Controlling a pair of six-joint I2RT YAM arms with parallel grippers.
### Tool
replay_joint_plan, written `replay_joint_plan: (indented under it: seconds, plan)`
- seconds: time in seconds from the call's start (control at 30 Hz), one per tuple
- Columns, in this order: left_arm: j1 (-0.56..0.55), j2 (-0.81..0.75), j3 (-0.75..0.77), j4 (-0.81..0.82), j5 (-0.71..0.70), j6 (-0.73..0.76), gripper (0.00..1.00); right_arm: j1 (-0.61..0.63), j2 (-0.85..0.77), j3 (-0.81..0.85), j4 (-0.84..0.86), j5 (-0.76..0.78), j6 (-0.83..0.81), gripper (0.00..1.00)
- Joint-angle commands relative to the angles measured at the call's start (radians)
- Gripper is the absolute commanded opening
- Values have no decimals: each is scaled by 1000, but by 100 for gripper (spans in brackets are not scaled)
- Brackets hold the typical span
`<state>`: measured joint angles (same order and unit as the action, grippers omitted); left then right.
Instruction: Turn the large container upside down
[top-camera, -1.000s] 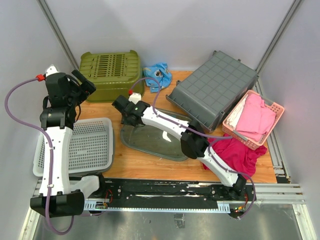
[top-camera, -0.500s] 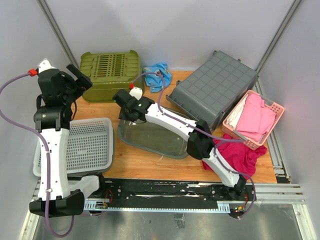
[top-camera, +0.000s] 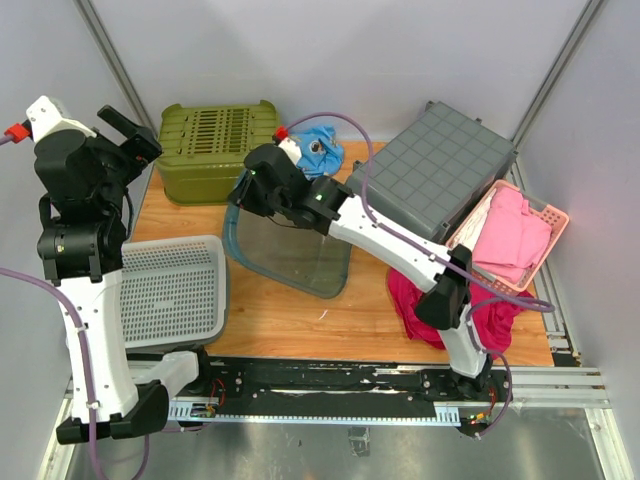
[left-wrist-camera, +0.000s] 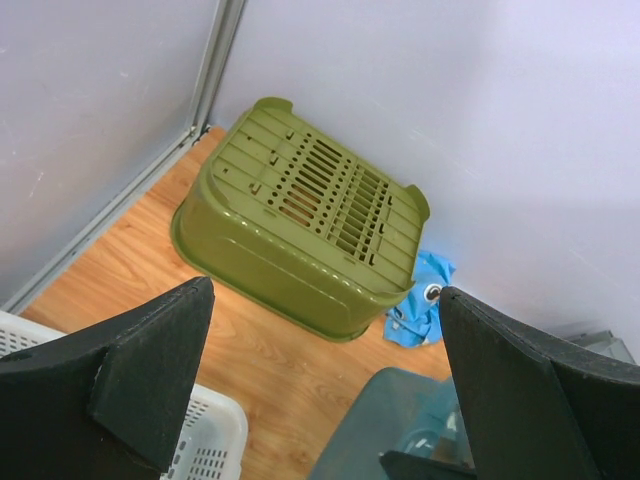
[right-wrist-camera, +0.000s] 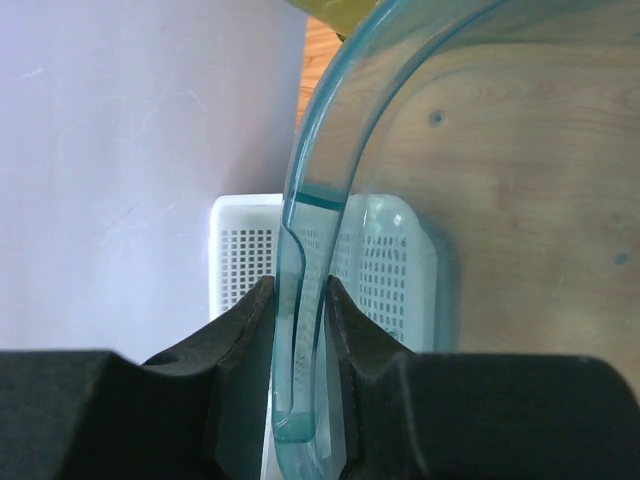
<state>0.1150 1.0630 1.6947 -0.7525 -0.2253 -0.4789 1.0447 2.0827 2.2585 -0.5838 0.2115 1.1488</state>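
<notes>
Right wrist view shows the right hand (right-wrist-camera: 301, 305) clamped on the rim of the large clear, teal-tinted plastic container (right-wrist-camera: 300, 230), one finger on each face of the thin wall. In the top external view the container (top-camera: 290, 250) stands tipped up on the wooden tabletop (top-camera: 290, 320). It sits just beside the olive-green slatted plastic crate (top-camera: 220, 140), on the side toward the arm bases. Its raised rim is close to the crate's near corner, and its lower edge appears to rest on the wood. The left hand (left-wrist-camera: 325, 300) hangs spread wide and empty, above and short of the crate. The container looks light and fairly stiff but smooth-walled, so a pinch at a single rim point may slip or let it swing as it goes over. The moulded lip seems the surest hold, and the flip looks roughly half done.
</notes>
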Motion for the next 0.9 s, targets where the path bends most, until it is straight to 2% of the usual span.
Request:
replay_joint_plan:
  seconds: [0.0, 0.13, 0.37, 0.53, 0.67, 0.87]
  plan:
    - [5, 5, 20, -9, -17, 11, 99, 14, -88, -39, 99, 29, 8, 1]
    - [5, 14, 19, -9, -11, 15, 99, 7, -147, -85, 173, -7, 33, 0]
    - [5, 13, 20, -9, -14, 27, 99, 0, -264, -285, 415, -78, 47, 1]
    - [5, 15, 18, -7, -5, 25, 99, -22, -405, -547, 691, -149, 112, 1]
    - [5, 19, -10, 6, 37, 10, 99, -60, -490, -785, 1017, -229, 174, 0]
    - [6, 21, -36, 26, 91, -8, 99, -142, -577, -1024, 1322, -322, 266, 1]
